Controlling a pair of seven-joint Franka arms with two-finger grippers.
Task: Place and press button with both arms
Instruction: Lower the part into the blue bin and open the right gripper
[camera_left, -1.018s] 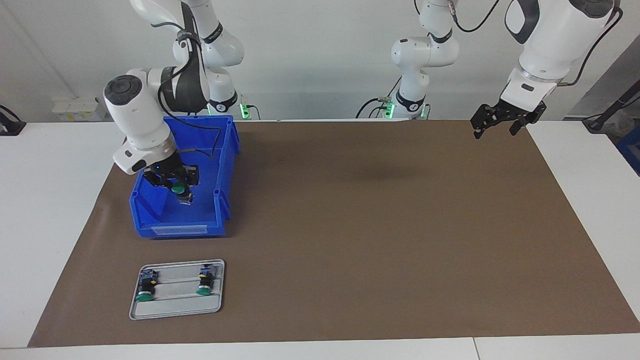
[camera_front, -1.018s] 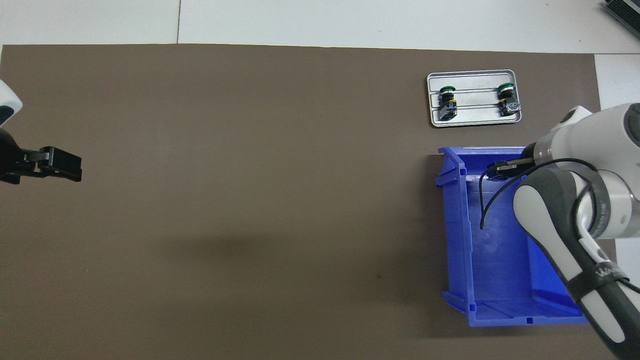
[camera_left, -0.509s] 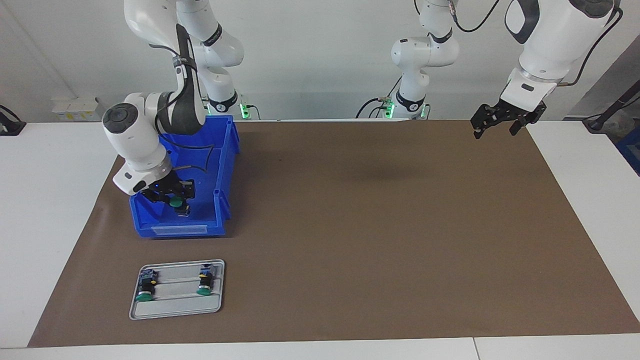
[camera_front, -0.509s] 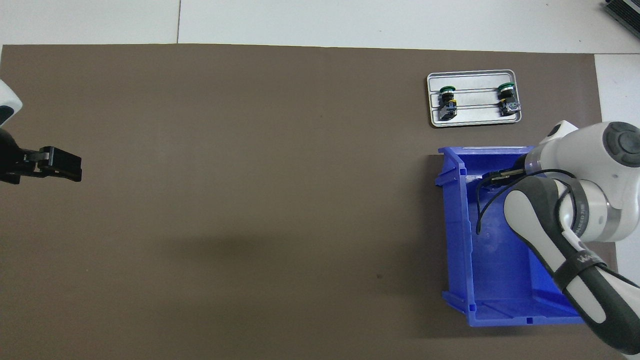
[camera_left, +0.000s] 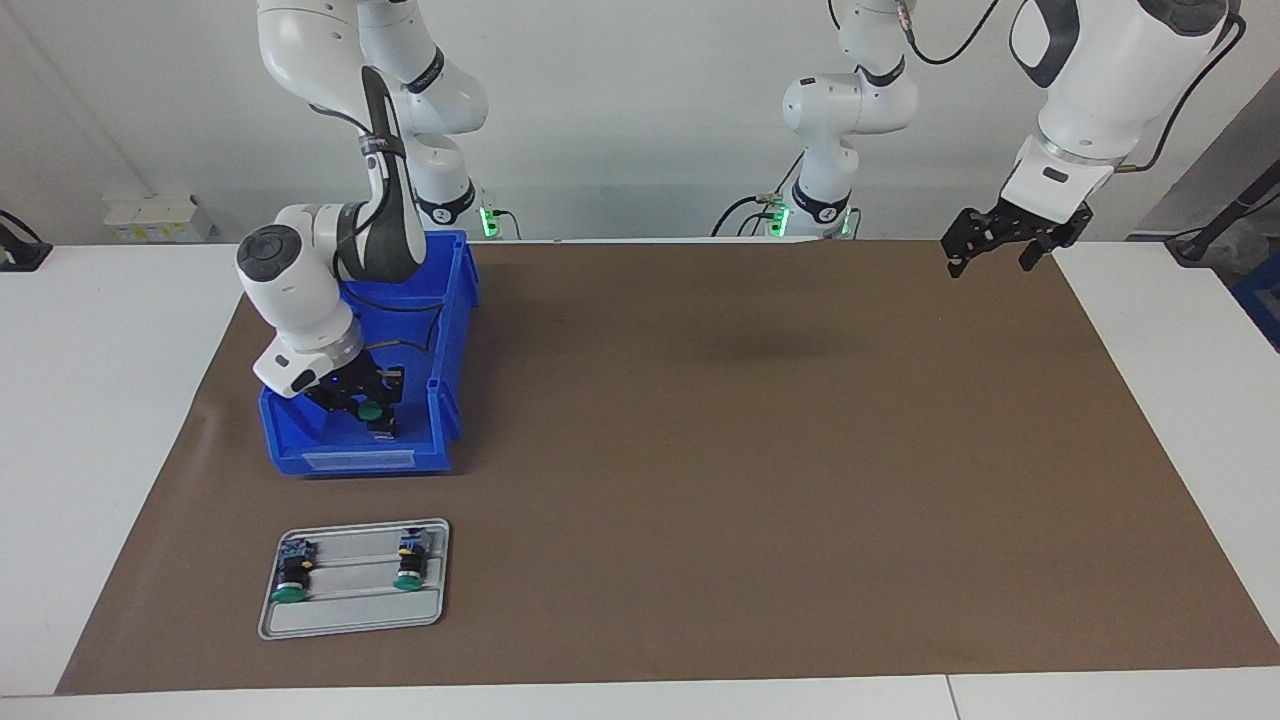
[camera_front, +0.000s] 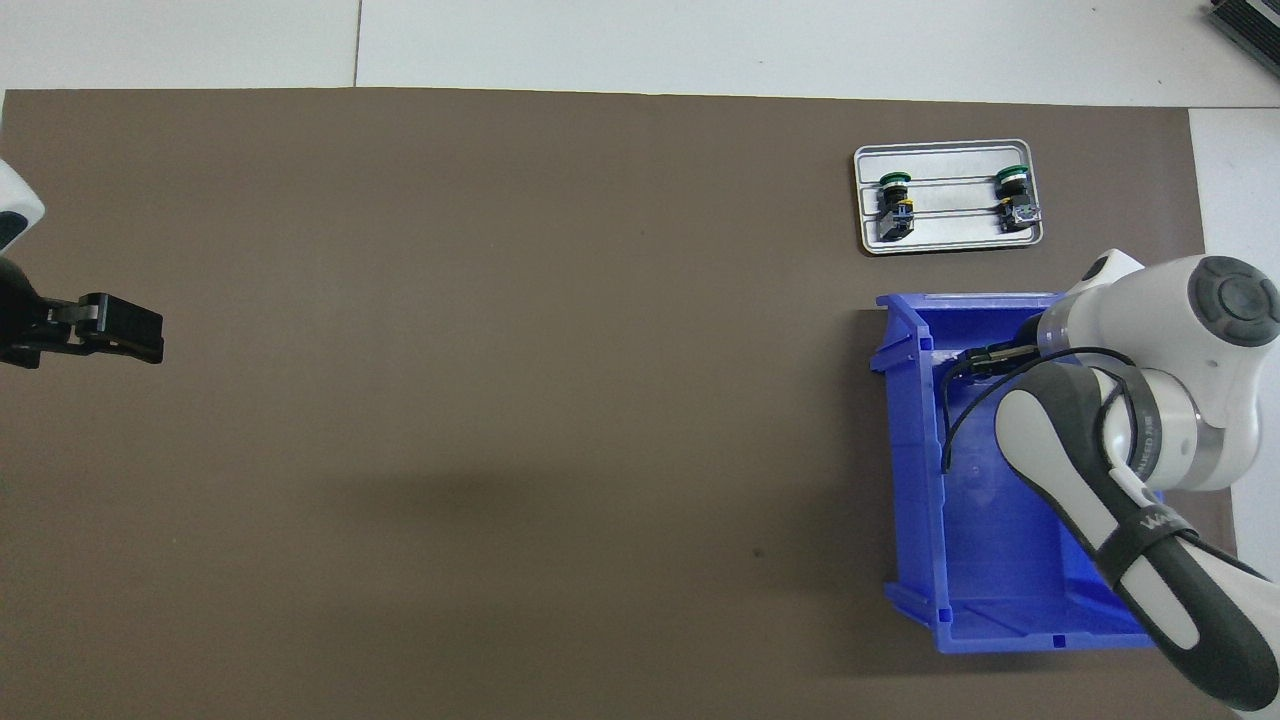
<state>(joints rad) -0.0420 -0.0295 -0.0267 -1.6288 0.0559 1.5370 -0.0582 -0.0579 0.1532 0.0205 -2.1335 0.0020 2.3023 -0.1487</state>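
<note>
Green mushroom-capped push-button with black cylindrical body (camera_left: 371, 411) sits between my right gripper (camera_left: 368, 405) fingers, low inside the blue plastic bin (camera_left: 350, 462) | grip: cannot tell if clamped or letting go | handling: looks light, rigid, smooth cap; take the black body | left gripper (camera_left: 985, 247) open, waiting over the mat's left edge.

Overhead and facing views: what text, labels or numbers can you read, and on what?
"WA": on the black strap around the right arm; the rest is cut off.
Lettering on that arm's grey ring: too small to read.
Bin label: too blurred to read.
Tray: no text seen.
</note>
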